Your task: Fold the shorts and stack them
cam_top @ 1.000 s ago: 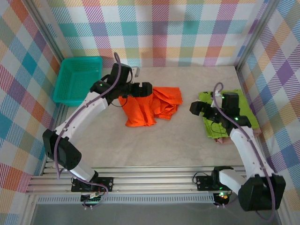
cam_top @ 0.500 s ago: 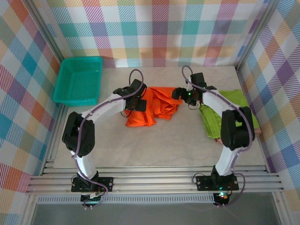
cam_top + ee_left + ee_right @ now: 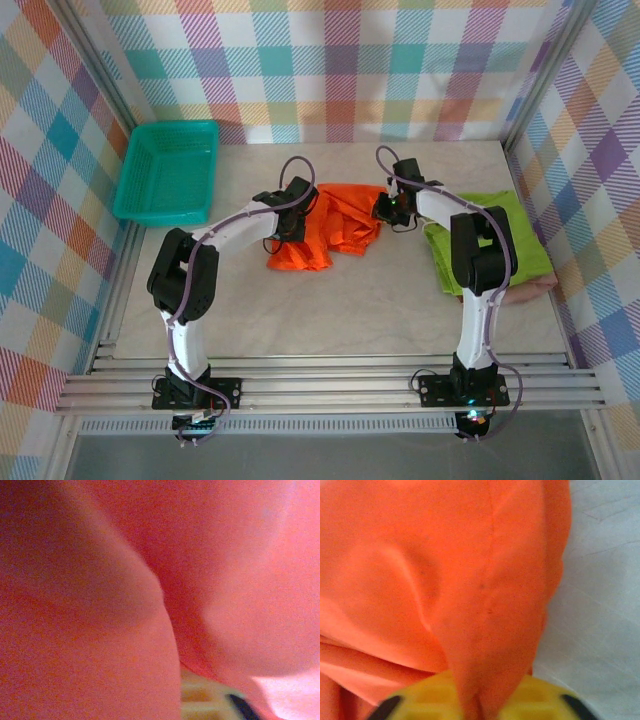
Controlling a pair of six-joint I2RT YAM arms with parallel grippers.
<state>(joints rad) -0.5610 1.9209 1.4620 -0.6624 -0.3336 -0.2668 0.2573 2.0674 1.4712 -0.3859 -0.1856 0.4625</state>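
The orange shorts [image 3: 335, 232] lie crumpled on the pale bench [image 3: 330, 315], a little behind its middle, with one leg reaching toward the near side and the rest bunched in loose folds. The left tool [image 3: 294, 222] sits at the heap's left edge and the right tool [image 3: 386, 211] at its right edge, so the two arms curve in toward the cloth from opposite sides. In the right wrist view a ridge of the orange shorts [image 3: 445, 580] runs down into the right tool [image 3: 480, 707] between its yellow pads [image 3: 537, 700], which are pressed together on that fold, with bare bench [image 3: 600, 580] showing to the right. In the left wrist view the orange shorts [image 3: 100, 605] crowd the lens in a blur (only a sliver of a yellowish pad [image 3: 197, 695] can be made out at the bottom edge); the left tool is pressed together, and as far as the blur allows it pinches the cloth. The green shorts [image 3: 495, 235] lie folded flat near the bench's right edge, just beside the right tool, and they rest on top of the pink shorts [image 3: 532, 290], of which a strip peeks out at the near right corner. A teal mesh basket [image 3: 165, 170] stands at the far left corner, well apart from all three shorts.
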